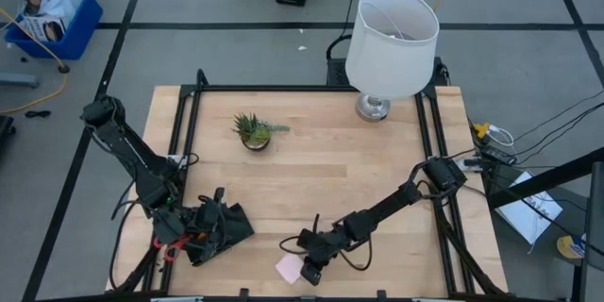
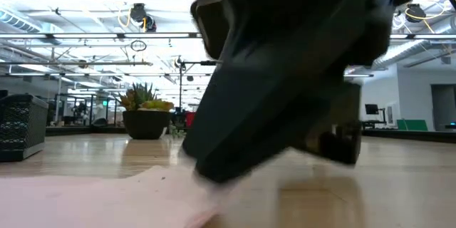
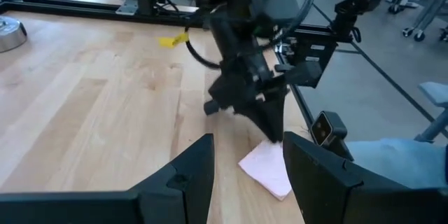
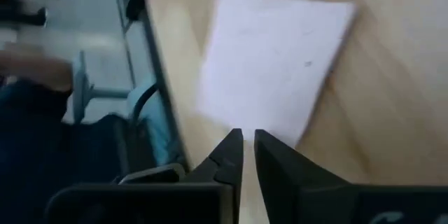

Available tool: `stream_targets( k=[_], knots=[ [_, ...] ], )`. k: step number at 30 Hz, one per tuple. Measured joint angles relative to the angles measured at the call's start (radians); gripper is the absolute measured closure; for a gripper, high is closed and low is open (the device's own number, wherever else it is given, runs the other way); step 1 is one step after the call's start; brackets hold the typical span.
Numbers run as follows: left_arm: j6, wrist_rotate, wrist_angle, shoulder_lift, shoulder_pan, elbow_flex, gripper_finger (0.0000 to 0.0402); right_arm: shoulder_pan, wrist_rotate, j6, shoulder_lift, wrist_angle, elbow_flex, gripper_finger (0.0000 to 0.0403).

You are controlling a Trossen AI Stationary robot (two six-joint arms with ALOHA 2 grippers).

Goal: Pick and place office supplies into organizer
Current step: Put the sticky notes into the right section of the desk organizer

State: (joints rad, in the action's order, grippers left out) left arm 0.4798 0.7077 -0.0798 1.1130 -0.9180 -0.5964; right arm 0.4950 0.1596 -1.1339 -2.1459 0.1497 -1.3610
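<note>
The pink sticky-note pad (image 1: 287, 268) (image 3: 269, 169) (image 4: 280, 63) lies flat on the wood near the table's near edge. My right gripper (image 1: 302, 269) (image 3: 274, 137) (image 4: 248, 140) slants down from the right with its fingers shut, and their tips are at the pad's edge. My left gripper (image 1: 203, 219) (image 3: 248, 144) is open above the black organizer (image 1: 236, 233) at the near left, and partly hides it. Red-handled scissors (image 1: 170, 248) lie beside the organizer. Pens, pencils and clips do not show clearly. My right gripper has its shut fingertips (image 3: 276, 134) at one edge of the pink pad (image 3: 264, 155), coming at it slanting down from the table's right side. The pad stays flat on the table. Whether the tips press on it or only meet its edge, I cannot tell.
A small potted plant (image 1: 253, 130) (image 2: 144, 110) stands left of centre at the far side. The white-shaded lamp (image 1: 389, 38) stands at the far edge. The pad lies close to the near table edge. Bare wood stretches between the two grippers and across the middle.
</note>
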Motion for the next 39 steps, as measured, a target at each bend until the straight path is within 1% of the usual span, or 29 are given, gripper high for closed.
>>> stream_targets(
  k=[3, 7, 9, 11, 13, 15, 18, 21, 24, 27, 32, 37, 39],
  knots=[
    [0.000, -0.001, 0.000, 0.000, 0.000, 0.000, 0.0227, -0.005, -0.002, 0.020, 0.047, -0.049, -0.001, 0.0374],
    [0.000, -0.001, 0.001, 0.000, 0.000, 0.000, 0.0227, -0.007, -0.095, 0.069, 0.072, -0.167, -0.001, 0.0380],
    [-0.002, -0.001, 0.001, 0.000, 0.000, 0.000, 0.0227, -0.007, -0.114, 0.087, 0.069, -0.153, 0.000, 0.0381],
    [-0.003, -0.001, 0.002, 0.000, 0.000, 0.000, 0.0227, -0.007, -0.125, 0.097, 0.066, -0.087, -0.001, 0.0381],
    [-0.004, -0.001, 0.002, 0.000, 0.000, 0.000, 0.0227, -0.003, -0.106, 0.100, 0.050, -0.012, -0.005, 0.0381],
    [-0.005, 0.000, 0.002, 0.000, 0.000, 0.000, 0.0227, -0.001, -0.103, 0.104, 0.029, 0.003, -0.003, 0.0381],
    [-0.005, 0.000, 0.005, 0.000, 0.000, 0.000, 0.0227, 0.002, -0.101, 0.094, 0.009, -0.039, -0.002, 0.0382],
    [-0.004, 0.000, 0.009, 0.000, 0.000, 0.000, 0.0227, 0.004, -0.079, 0.068, -0.014, -0.050, -0.003, 0.0393],
    [-0.004, 0.000, 0.009, 0.000, 0.000, 0.000, 0.0227, 0.005, -0.082, 0.073, -0.021, -0.058, -0.006, 0.0401],
    [-0.004, 0.000, 0.010, 0.000, 0.000, 0.000, 0.0227, -0.001, -0.106, 0.077, -0.018, -0.124, -0.007, 0.0402],
    [-0.004, 0.000, 0.010, 0.000, 0.000, 0.000, 0.0227, -0.029, -0.095, 0.085, -0.014, -0.230, -0.008, 0.0402],
    [-0.004, 0.000, 0.010, 0.000, 0.000, 0.001, 0.0227, -0.071, -0.096, 0.148, 0.013, -0.286, -0.007, 0.0402],
    [-0.004, 0.000, 0.010, 0.000, 0.000, 0.001, 0.0227, -0.097, -0.106, 0.176, 0.042, -0.350, -0.006, 0.0402]
  ],
)
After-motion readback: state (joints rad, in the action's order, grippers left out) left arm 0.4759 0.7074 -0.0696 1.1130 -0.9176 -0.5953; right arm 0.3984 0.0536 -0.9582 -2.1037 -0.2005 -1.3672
